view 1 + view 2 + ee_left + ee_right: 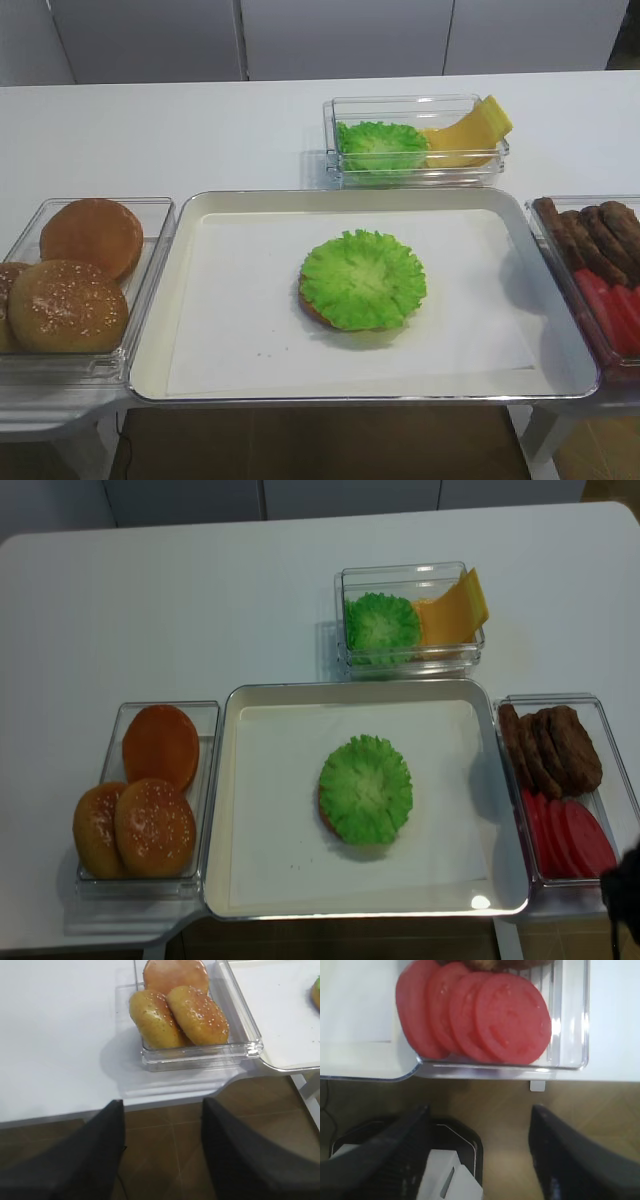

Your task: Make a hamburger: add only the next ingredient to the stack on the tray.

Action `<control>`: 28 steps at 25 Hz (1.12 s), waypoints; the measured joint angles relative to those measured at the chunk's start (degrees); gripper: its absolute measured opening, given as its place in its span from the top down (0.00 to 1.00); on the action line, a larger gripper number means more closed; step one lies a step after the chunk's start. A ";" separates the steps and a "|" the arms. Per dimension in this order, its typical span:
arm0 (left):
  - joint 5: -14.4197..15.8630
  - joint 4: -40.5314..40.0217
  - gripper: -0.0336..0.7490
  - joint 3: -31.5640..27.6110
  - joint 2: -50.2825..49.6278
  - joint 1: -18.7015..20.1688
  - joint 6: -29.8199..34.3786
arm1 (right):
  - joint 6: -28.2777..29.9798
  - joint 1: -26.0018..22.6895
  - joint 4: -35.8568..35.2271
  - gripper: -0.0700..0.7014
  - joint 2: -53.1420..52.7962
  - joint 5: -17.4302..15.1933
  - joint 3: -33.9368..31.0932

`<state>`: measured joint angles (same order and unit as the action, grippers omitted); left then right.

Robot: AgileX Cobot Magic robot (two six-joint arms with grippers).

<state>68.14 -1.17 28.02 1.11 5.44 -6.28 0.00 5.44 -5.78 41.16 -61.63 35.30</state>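
A: Where is the lettuce leaf (pixel 363 279)?
B: On the bun bottom half (pixel 309 304), which shows only at the leaf's edge, mid-tray (pixel 200 215).
A: Right hand (pixel 480 1155)?
B: Released, empty, off the surface's (pixel 150 130) edge near the tomato slices (pixel 475 1015).
A: Left hand (pixel 162 1150)?
B: Apparently released too, below the whole buns (pixel 177 1015).

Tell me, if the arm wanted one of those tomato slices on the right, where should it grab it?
Probably the front tomato slice, taken from above. The slices lie overlapped and tilted in the clear container, so the front one's upper edge stands free while the others are partly covered. The open right gripper could likely pinch that raised rim across its thin faces.
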 joint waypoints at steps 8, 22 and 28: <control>0.00 0.00 0.48 0.00 0.00 0.00 0.00 | -1.40 0.00 -0.50 0.31 -23.77 -3.91 -4.38; 0.00 0.00 0.48 0.00 0.00 0.00 0.00 | -1.44 0.00 4.30 0.31 -42.18 -8.79 -4.66; 0.00 0.00 0.48 0.00 0.00 0.00 0.00 | 1.00 0.00 6.82 0.31 -42.18 -7.66 -6.26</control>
<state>68.14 -1.17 28.02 1.11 5.44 -6.28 1.00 5.44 1.04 -1.02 -69.29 29.03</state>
